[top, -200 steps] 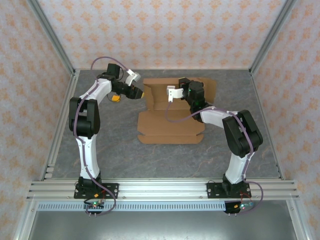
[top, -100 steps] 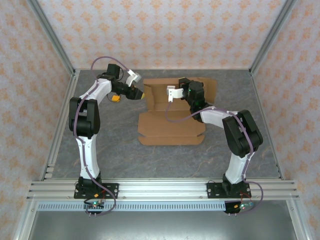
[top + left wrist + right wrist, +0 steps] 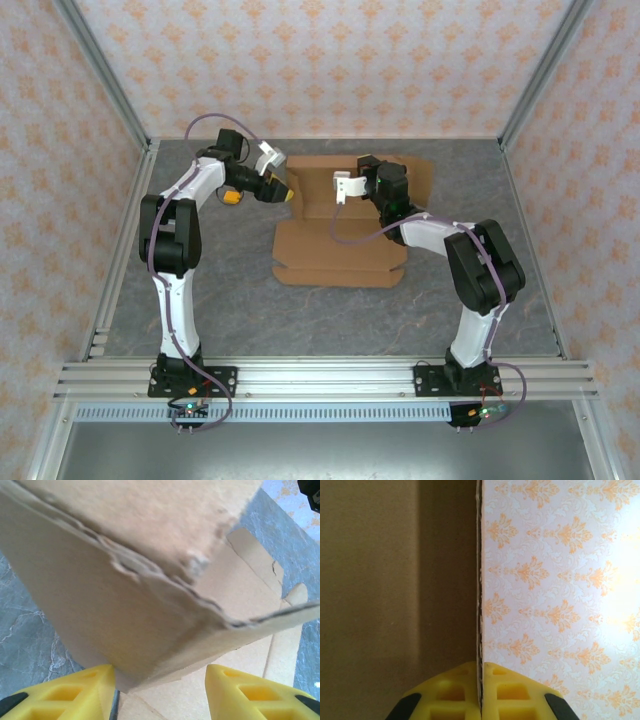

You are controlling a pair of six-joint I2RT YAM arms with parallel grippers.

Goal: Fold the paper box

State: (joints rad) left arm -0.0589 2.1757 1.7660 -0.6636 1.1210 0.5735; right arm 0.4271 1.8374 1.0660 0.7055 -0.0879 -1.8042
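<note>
The paper box [image 3: 340,255] is a brown die-cut cardboard sheet lying mid-table, partly creased, with its far panels raised. My left gripper [image 3: 284,190] is at the sheet's far left edge. In the left wrist view it [image 3: 160,692] stands open, and a lifted, frayed flap of the box [image 3: 150,580] hangs between and above the yellow fingers [image 3: 65,695]. My right gripper [image 3: 366,172] is over the far middle of the sheet. In the right wrist view it [image 3: 481,680] is shut on the thin edge of an upright panel [image 3: 395,580].
A small orange block [image 3: 232,198] lies on the grey table [image 3: 220,290] just left of the left wrist. Patterned walls and metal posts [image 3: 110,90] close in the back and sides. Bare table lies in front of the box.
The left gripper has crept slightly right against the box's left flap, and the sheet's near edge has shifted a little left. The right arm holds still.
</note>
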